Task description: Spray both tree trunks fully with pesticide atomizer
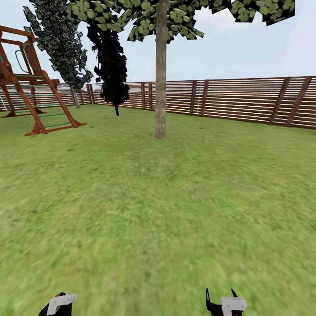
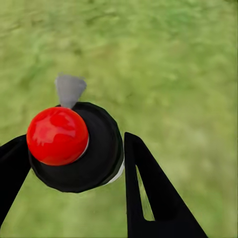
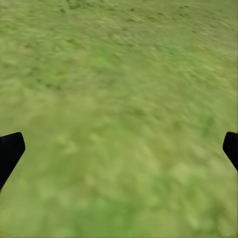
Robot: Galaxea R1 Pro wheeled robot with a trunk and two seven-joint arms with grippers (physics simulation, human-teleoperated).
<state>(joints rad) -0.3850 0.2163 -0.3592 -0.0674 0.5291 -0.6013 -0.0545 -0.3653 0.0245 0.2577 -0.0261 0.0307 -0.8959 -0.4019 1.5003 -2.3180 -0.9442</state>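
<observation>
In the left wrist view my left gripper (image 2: 74,148) is shut on the pesticide atomizer (image 2: 91,158), a round black body with a red ball top and a grey nozzle, held over the grass. A tree with a thick bare tree trunk (image 1: 160,87) stands straight ahead on the lawn, its leaves high up. Farther back left, by the fence, a second tree (image 1: 61,39) rises on a pale trunk (image 1: 76,97). My left gripper (image 1: 59,303) and right gripper (image 1: 220,293) sit low at the near edge. The right gripper (image 3: 119,148) is open over bare grass.
A brown slat fence (image 1: 237,98) closes the garden behind the trees. A narrow black-foliaged tree (image 1: 112,66) stands left of the near trunk. A red-brown wooden play frame (image 1: 30,96) with a ladder is at the far left. Open lawn (image 1: 158,210) stretches to the trunk.
</observation>
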